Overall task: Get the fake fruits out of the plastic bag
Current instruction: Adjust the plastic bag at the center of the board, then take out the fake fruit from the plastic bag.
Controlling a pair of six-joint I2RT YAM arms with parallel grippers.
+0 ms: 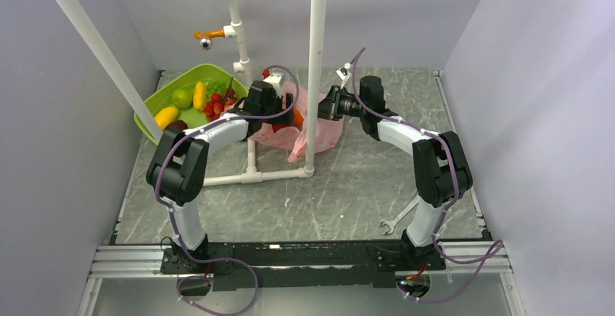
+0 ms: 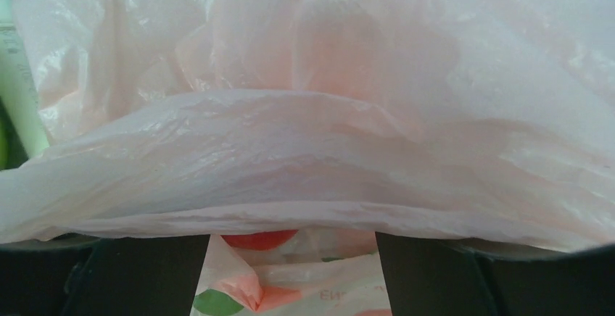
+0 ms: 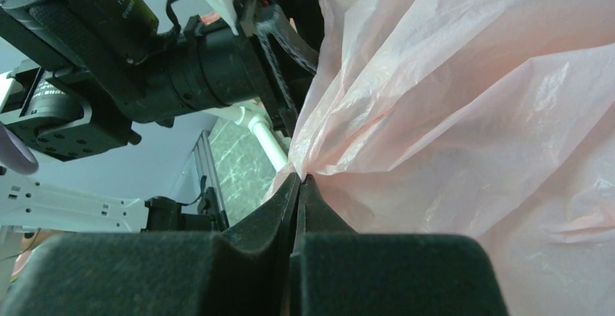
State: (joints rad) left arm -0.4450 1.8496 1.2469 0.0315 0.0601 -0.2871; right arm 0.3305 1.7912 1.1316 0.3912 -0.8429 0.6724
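**Top view.** Both my arms meet at the thin, crinkly, translucent pink plastic bag (image 1: pixel 330 131). It lies heaped on the grey marbled counter (image 1: pixel 348 193) between my two hands.

**Right wrist view.** My right hand (image 3: pixel 299 180) is clenched on a gathered fold of the bag's film. The fingers are pressed together with the plastic pinched at their tips. The rest of the bag spreads upward and to the right of this hand.

**Left wrist view.** My left hand (image 2: pixel 291 247) is released: its two dark fingers (image 2: pixel 149 276) stand wide apart and grip nothing. Bag film drapes directly above and ahead of the hand. Just ahead of the gap between the fingers, under the film's lower edge, a small red round plastic fruit (image 2: pixel 259 240) shows. I cannot tell whether it lies inside the bag.

**Surroundings.** To the left of my left hand sits a lime-green plastic tray (image 1: pixel 190 118) holding further fruit pieces.
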